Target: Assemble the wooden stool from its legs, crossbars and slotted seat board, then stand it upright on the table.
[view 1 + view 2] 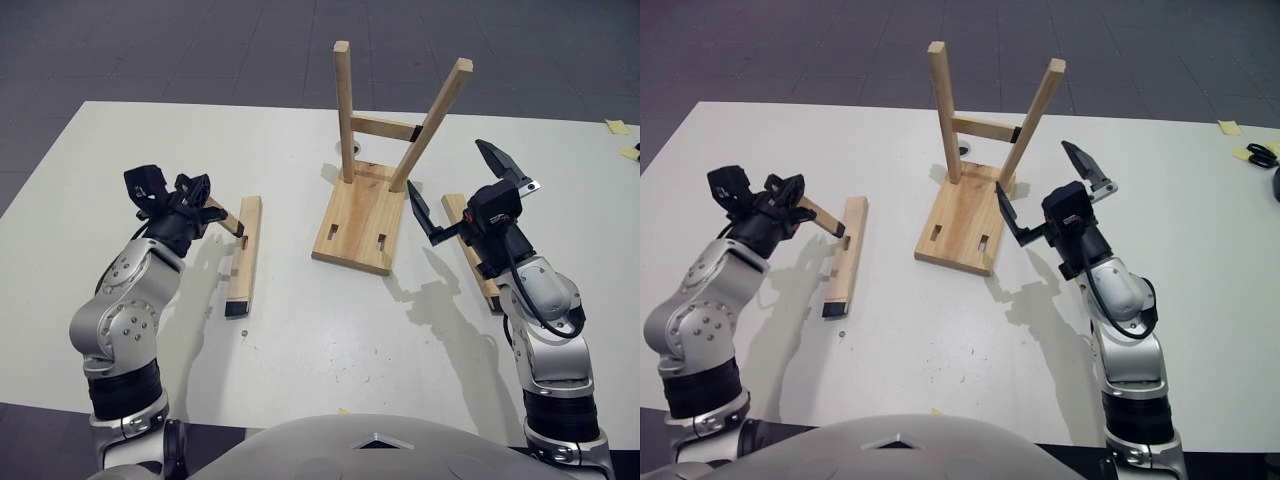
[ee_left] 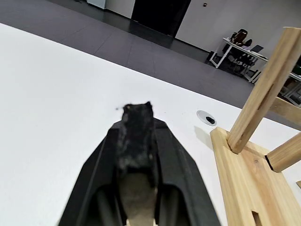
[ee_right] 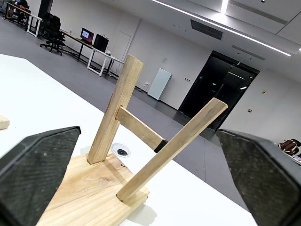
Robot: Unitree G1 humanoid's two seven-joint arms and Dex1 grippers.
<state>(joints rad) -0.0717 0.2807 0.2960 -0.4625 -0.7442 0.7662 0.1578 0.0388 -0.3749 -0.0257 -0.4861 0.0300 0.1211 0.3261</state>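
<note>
The slotted seat board lies flat mid-table with two legs standing up in it, joined by a crossbar. A third leg lies on the table to its left, with a short crossbar held upright over its slot. My left gripper is shut on that crossbar's upper end. Right of the board, my right gripper hangs open above the table, its fingers framing the upright legs from a short distance. Under the right arm lies a fourth leg.
A round cable hole sits in the table just behind the board. A tiny dark speck lies near the loose leg's near end. Yellow notes and scissors are at the far right edge.
</note>
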